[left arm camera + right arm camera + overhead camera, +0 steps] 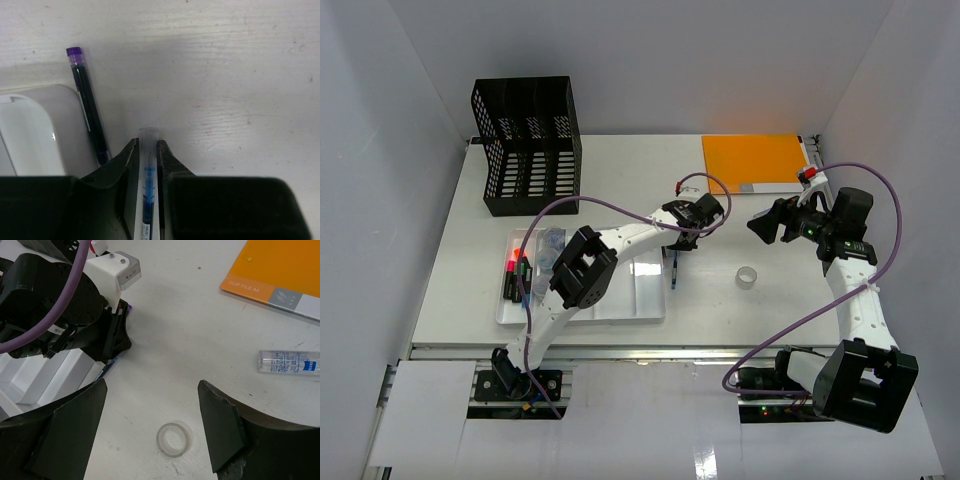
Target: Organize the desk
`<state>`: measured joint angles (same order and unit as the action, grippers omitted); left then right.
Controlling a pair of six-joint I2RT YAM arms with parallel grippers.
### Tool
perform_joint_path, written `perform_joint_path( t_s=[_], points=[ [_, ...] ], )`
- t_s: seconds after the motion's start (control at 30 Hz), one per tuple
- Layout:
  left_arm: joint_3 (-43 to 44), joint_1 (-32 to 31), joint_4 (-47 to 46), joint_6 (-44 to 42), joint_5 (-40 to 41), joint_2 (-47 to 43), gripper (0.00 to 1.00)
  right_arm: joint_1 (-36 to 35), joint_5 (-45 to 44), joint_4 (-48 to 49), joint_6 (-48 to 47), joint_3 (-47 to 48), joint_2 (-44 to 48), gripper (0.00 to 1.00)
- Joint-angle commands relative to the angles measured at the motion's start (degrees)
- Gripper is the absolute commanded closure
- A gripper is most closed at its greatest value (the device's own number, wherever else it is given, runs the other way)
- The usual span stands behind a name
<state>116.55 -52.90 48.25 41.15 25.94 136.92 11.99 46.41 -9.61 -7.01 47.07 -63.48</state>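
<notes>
The white desk holds a compartmented white tray at its left. My left gripper sits just past the tray's right edge. In the left wrist view its jaws are shut on a clear pen with blue ink. A dark pen with a purple cap lies on the desk beside the tray's rounded corner. My right gripper hovers to the right, open, with a clear plastic ring on the desk below its spread fingers.
A black mesh file rack stands at the back left. An orange clip file lies at the back right. A clear tube with a blue label lies near it. Markers and clips fill the tray's left compartments.
</notes>
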Motion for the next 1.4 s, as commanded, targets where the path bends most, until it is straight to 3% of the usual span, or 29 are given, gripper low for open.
perform_joint_path(
  t_s=[0.0, 0.83, 1.07, 1.37],
  points=[
    [-1.1, -1.2, -1.4, -0.4, -3.2, -5.6, 0.79, 0.1, -0.4, 1.7, -0.1, 0.3, -0.4, 0.20],
    [-3.6, -2.6, -1.5, -3.6, 1.0, -16.2, 0.80, 0.1, -0.7, 1.7, -0.3, 0.0, -0.9, 0.20],
    [-11.1, -0.9, -0.9, -4.6, 4.7, -22.2, 0.81, 0.1, -0.9, 1.7, -0.5, 0.1, -0.9, 0.20],
    [-28.6, 7.3, -2.2, -4.1, 8.1, -35.3, 0.81, 0.1, -1.2, 1.6, -0.6, 0.1, -1.0, 0.20]
  ],
)
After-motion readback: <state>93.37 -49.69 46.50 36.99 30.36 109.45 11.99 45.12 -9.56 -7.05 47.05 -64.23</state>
